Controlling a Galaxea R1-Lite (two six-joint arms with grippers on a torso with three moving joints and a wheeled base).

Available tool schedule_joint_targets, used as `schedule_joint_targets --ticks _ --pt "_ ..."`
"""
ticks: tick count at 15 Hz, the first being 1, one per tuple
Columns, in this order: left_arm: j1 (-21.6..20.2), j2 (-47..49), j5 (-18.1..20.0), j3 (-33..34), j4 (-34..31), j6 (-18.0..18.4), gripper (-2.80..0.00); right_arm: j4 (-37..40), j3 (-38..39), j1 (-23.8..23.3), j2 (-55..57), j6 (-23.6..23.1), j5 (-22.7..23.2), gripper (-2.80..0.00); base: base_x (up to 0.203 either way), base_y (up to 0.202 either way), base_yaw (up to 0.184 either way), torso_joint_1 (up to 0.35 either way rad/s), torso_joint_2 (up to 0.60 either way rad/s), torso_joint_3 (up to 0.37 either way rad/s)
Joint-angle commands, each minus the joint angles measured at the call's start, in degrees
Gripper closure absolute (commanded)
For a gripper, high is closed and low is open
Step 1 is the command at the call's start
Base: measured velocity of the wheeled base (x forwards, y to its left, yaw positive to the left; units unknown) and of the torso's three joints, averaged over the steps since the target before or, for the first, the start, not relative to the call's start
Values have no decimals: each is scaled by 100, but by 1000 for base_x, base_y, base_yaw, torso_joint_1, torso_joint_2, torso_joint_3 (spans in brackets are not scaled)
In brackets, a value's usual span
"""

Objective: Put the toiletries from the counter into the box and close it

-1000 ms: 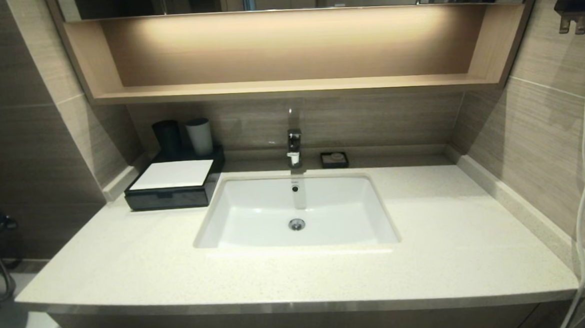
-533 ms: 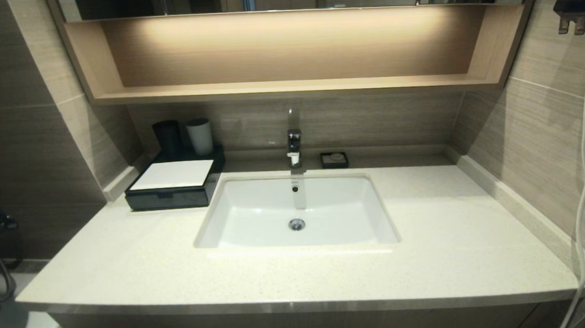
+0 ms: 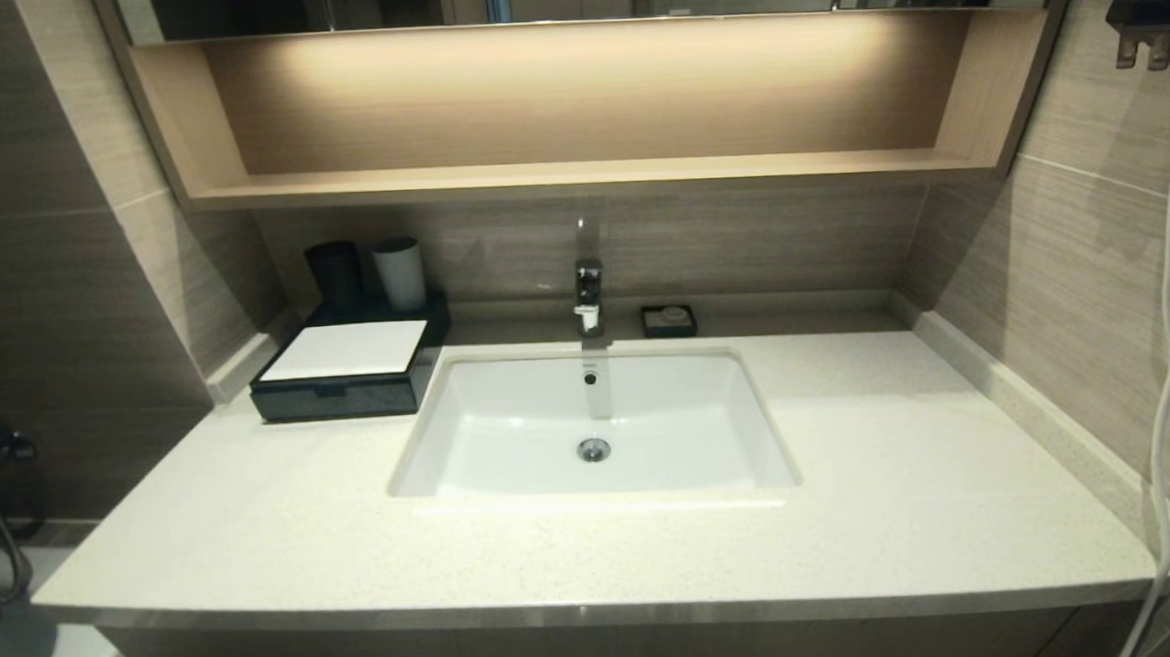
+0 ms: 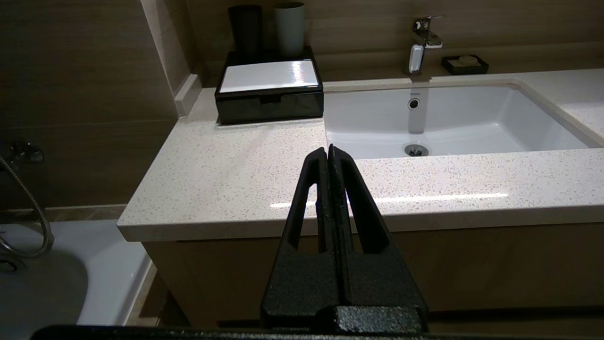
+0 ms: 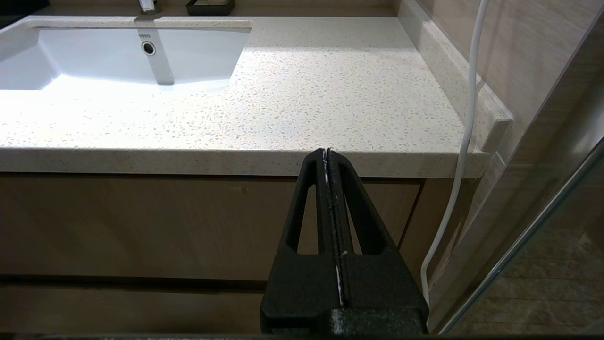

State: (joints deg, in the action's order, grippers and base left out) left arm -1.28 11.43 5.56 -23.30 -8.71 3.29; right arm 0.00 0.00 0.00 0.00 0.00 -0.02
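The black box with a white top panel stands at the back left of the speckled counter, its drawer front flush; it also shows in the left wrist view. The toothbrush packet shows in no view. My left gripper is shut and empty, held in front of the counter's front edge, left of the basin. My right gripper is shut and empty, in front of the counter's front edge near its right end. Neither gripper shows in the head view.
A white sunken basin with a chrome tap sits mid-counter. A black cup and a grey cup stand behind the box. A small black soap dish is at the back. A white cord hangs at the right wall.
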Motion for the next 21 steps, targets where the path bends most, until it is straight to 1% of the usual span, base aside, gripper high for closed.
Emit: schedule_joint_targets --ticks 1,2,4,6,8,10,12,15,17,21 --pt "50 -387 0 150 -21 7 0 0 0 0 0 0 2 0 0 0 0 0 0 0" --pt "74 -543 -12 298 -12 17 0 0 0 0 0 0 2 0 0 0 0 0 0 0" --pt "84 -566 -29 338 22 5 0 0 0 0 0 0 2 0 0 0 0 0 0 0" --pt "84 -572 -29 415 154 5 0 0 0 0 -5 0 2 0 0 0 0 0 0 0" --pt "84 -587 -64 627 377 15 0 0 0 0 0 0 2 0 0 0 0 0 0 0" --pt "84 -623 -159 875 667 24 0 0 0 0 0 0 2 0 0 0 0 0 0 0" --pt "84 -624 -169 1139 863 29 0 0 0 0 0 0 2 0 0 0 0 0 0 0" --pt "84 -624 -177 1743 1145 48 0 0 0 9 0 0 2 0 0 0 0 0 0 0" --pt "84 -624 -172 2112 1531 17 0 0 0 0 0 0 2 0 0 0 0 0 0 0" --pt "84 -624 -178 2343 1592 5 0 0 0 0 0 0 2 0 0 0 0 0 0 0"
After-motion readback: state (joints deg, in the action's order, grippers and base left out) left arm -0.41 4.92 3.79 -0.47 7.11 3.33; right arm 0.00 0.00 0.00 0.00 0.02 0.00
